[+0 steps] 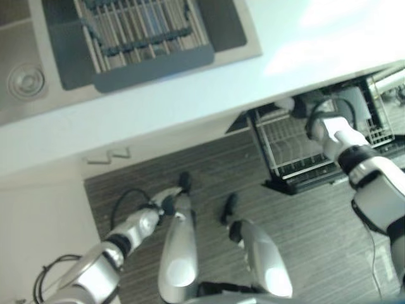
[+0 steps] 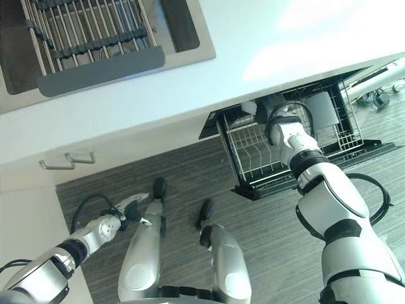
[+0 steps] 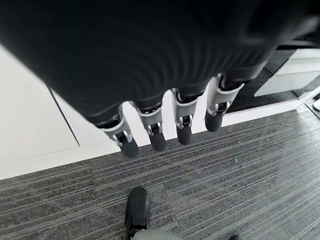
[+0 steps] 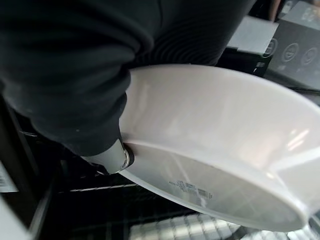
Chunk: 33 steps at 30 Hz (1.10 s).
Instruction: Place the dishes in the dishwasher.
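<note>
The right hand (image 4: 75, 90) is clamped on the rim of a white plate (image 4: 215, 145), thumb pressed against its underside. The plate is held on edge, tilted, above the pulled-out dishwasher rack (image 2: 253, 149), probably so it can slot between the wire tines. The rack sits just below the white counter (image 2: 190, 82). The left hand (image 3: 170, 120) hangs idle over the grey floor (image 3: 225, 190), fingers straight and apart, holding nothing

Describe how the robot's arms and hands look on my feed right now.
Both arms are silver-grey with rounded glossy shells and black joint bands. Each hand has a dark ribbed cover. The left robot hand has silver fingers with dark rounded tips; the right robot hand shows the same dark cover and pale wrist segment.
</note>
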{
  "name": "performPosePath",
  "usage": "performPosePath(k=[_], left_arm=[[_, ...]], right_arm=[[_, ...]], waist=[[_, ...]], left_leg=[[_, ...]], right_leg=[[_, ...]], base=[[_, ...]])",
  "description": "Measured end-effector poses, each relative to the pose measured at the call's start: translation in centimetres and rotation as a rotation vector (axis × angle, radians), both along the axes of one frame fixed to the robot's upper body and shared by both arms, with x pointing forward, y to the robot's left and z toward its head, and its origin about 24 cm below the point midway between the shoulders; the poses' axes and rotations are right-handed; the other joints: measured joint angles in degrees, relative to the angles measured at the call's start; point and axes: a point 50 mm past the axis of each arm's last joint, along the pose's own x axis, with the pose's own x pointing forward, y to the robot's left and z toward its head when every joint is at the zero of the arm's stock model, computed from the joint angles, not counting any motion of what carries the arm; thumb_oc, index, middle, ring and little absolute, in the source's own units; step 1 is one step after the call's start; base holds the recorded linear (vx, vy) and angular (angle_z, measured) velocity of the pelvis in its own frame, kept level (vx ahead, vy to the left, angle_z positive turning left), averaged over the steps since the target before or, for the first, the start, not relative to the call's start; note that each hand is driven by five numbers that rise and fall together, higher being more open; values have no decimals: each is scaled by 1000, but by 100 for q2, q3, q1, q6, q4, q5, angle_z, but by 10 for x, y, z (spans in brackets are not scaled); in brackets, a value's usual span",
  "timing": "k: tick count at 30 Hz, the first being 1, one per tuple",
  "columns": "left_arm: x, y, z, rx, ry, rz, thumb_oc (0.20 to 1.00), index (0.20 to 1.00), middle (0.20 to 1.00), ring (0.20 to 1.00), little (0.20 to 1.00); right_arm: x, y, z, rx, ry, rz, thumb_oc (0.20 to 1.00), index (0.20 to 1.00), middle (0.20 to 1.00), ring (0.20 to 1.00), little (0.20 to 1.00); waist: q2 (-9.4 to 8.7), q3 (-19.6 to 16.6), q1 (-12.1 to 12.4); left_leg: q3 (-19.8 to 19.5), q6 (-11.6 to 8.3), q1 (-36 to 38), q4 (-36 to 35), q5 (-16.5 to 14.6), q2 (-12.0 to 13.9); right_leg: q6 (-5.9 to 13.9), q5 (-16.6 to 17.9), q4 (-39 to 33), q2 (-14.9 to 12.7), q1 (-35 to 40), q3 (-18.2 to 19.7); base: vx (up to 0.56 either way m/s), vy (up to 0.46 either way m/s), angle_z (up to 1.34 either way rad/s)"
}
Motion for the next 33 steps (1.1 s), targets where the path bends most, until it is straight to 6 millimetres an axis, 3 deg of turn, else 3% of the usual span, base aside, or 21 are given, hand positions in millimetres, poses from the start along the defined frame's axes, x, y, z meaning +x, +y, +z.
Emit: performPosePath(k=[4, 10, 18, 24, 33], left_arm=[[1, -14, 2, -57, -49, -12, 1000, 1000, 1000, 1000, 1000], [-8, -38, 0, -136, -109, -60, 1000, 1000, 1000, 1000, 1000], [-7, -53, 7, -199, -163, -87, 1000, 1000, 1000, 1000, 1000], [-6, -57, 13, -207, -218, -102, 1000, 1000, 1000, 1000, 1000], [-6, -61, 19, -214, -307, -115, 1000, 1000, 1000, 1000, 1000]], right_arm=[[-4, -12, 13, 24, -212, -84, 200, 200, 200, 200, 200], [-10, -18, 14, 19, -392, -139, 200, 200, 200, 200, 200], [-18, -27, 16, 10, -567, -206, 200, 200, 200, 200, 200], [-23, -17, 20, 117, -747, -216, 200, 200, 200, 200, 200], [-22, -17, 29, 241, -794, -263, 200, 200, 200, 200, 200]], waist=[[331, 9, -4], [614, 15, -66], [636, 20, -92], [667, 11, -132], [752, 8, -111]], left_leg=[[4, 73, -368, 100, 46, -81], [151, 177, -597, 51, 123, -222], [154, 167, -1122, 328, 126, -219], [152, 160, -1522, 487, 86, -210], [191, 199, -1842, 664, 52, -239]], right_leg=[[13, -20, 287, -138, -473, 57], [71, -106, 664, -330, -951, 217], [-18, -265, 1148, -403, -1577, 225], [-95, -336, 1450, -443, -2069, 263], [-81, -355, 1566, -488, -2393, 340]], base=[[-62, 96, 0], [-44, 68, -4], [-57, 6, 2], [-49, 2, 0], [-14, 11, -1]])
